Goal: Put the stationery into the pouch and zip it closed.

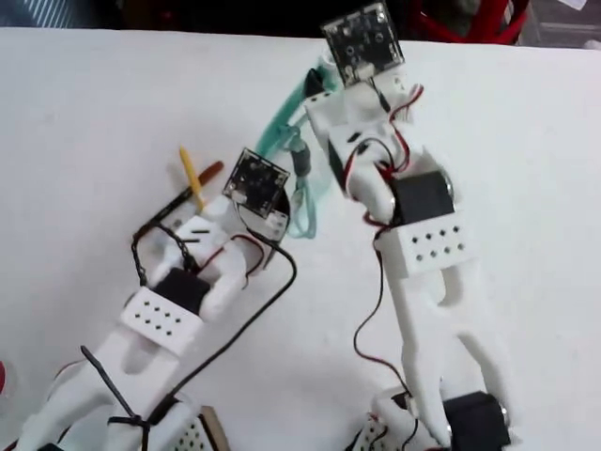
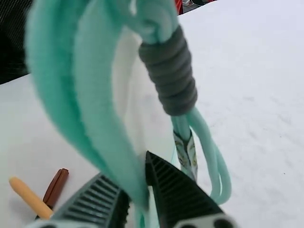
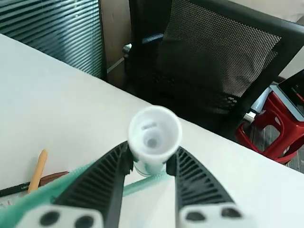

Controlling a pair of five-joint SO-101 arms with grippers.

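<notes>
Left claw (image 2: pixel 133 183) is nearly closed, pinching a fold of the mint-green pouch (image 2: pixel 80 95) between its black ribbed fingers (image 2: pixel 175 190). The pouch fabric rises from the jaws and curves up close in front of that wrist camera. A grey ribbed cord stopper (image 2: pixel 168 71) sits at the pouch's upper end, and a mint cord loop (image 2: pixel 211 161) hangs down from it just beside the claw.

Right claw (image 3: pixel 153 149) is narrowed around a white tube (image 3: pixel 154 133), gripping it on both sides with the tube's round end facing the wrist camera. A strip of the pouch's green edge (image 3: pixel 47 199) runs just beneath that claw.

From the high view, the pouch (image 1: pixel 282 122) stretches between the two arms near the middle of the white worktop (image 1: pixel 94 94). The rest of the stationery lies outside the pouch, beside the left arm: a yellow pencil (image 1: pixel 191 174), and a black pen with a brown end crossing under it and reaching the arm's cables.

Beyond the worktop's far edge stand a black mesh chair (image 3: pixel 213 61) and a red stool (image 3: pixel 280 128).
</notes>
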